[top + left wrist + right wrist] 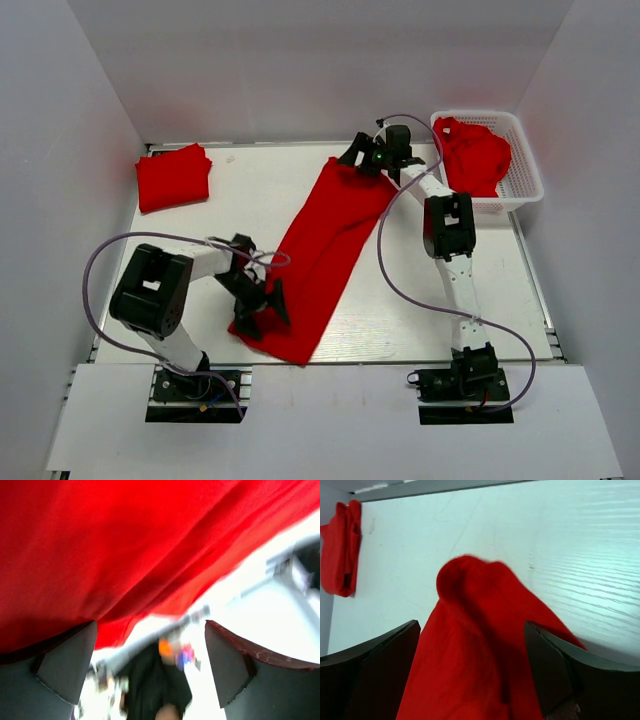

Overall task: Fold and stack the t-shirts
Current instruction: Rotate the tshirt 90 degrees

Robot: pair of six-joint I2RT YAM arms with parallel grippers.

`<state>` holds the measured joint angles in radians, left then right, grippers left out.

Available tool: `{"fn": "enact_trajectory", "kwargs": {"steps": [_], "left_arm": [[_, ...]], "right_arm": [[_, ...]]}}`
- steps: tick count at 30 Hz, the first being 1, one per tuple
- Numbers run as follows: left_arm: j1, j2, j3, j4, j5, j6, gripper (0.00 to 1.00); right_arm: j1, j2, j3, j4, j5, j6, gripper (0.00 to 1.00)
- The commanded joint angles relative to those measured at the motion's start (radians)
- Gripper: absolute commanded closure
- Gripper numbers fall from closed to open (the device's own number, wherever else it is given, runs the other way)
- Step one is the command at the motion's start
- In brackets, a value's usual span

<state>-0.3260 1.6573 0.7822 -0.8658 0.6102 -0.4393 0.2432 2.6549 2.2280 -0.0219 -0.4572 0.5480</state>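
The folded t-shirt point(322, 250) lies beneath both claws: near end under the left claw point(262, 310), far end under the right claw point(363, 158), each gaping wide; a shallow pinch may catch one layer, spoiling the fold.

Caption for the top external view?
Left gripper and right gripper, open, at opposite ends of a long red cloth t-shirt; folded red t-shirt back-left, crumpled red cloth in white lattice basket.

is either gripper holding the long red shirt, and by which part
Nothing is held: left gripper and right gripper stand open at the long shirt's near and far ends.
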Motion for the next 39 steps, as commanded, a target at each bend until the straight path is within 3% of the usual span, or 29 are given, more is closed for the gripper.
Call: {"fn": "enact_trajectory", "kwargs": {"steps": [1, 3, 6, 11, 12, 13, 14, 18, 22, 25, 28, 33, 39], "left_arm": [[-0.083, 0.018, -0.095, 0.002, 0.201, 0.105, 0.0], [-0.126, -0.046, -0.077, -0.05, 0.201, 0.125, 0.0], [-0.157, -0.076, 0.078, -0.131, 0.169, 0.192, 0.0], [-0.136, -0.027, 0.491, -0.254, -0.16, 0.232, 0.0], [-0.125, 0.007, 0.547, -0.254, -0.229, 0.184, 0.0], [-0.116, 0.027, 0.604, -0.254, -0.389, 0.147, 0.0], [-0.116, 0.045, 0.705, -0.254, -0.435, 0.128, 0.0], [-0.035, 0.09, 0.863, -0.199, -0.587, 0.048, 0.0], [0.121, 0.154, 0.983, -0.222, -0.639, -0.053, 0.0], [0.182, 0.187, 0.983, -0.208, -0.596, -0.041, 0.0], [0.206, 0.184, 0.868, -0.179, -0.596, -0.041, 0.0], [0.26, 0.183, 0.727, -0.133, -0.549, -0.041, 0.0], [0.301, 0.193, 0.698, -0.131, -0.552, -0.041, 0.0]], "right_arm": [[0.004, 0.004, 0.03, 0.125, -0.032, 0.037, 0.1], [0.007, -0.045, -0.016, 0.122, -0.003, -0.017, 0.1], [0.018, -0.088, 0.001, 0.08, 0.011, -0.082, 0.1], [0.045, -0.202, -0.005, -0.065, 0.099, -0.187, 0.1], [0.066, -0.229, -0.005, -0.088, 0.118, -0.224, 0.1], [0.076, -0.26, -0.008, -0.166, 0.138, -0.232, 0.1], [0.085, -0.272, -0.016, -0.199, 0.191, -0.24, 0.1], [0.143, -0.354, -0.079, -0.392, 0.321, -0.289, 0.1], [0.18, -0.429, -0.206, -0.519, 0.416, -0.167, 0.1], [0.214, -0.487, -0.361, -0.552, 0.509, -0.126, 0.1], [0.234, -0.516, -0.433, -0.532, 0.554, -0.111, 0.1], [0.245, -0.441, -0.37, -0.662, 0.637, -0.076, 0.1], [0.225, -0.308, -0.312, -0.621, 0.569, -0.14, 0.1]]}}
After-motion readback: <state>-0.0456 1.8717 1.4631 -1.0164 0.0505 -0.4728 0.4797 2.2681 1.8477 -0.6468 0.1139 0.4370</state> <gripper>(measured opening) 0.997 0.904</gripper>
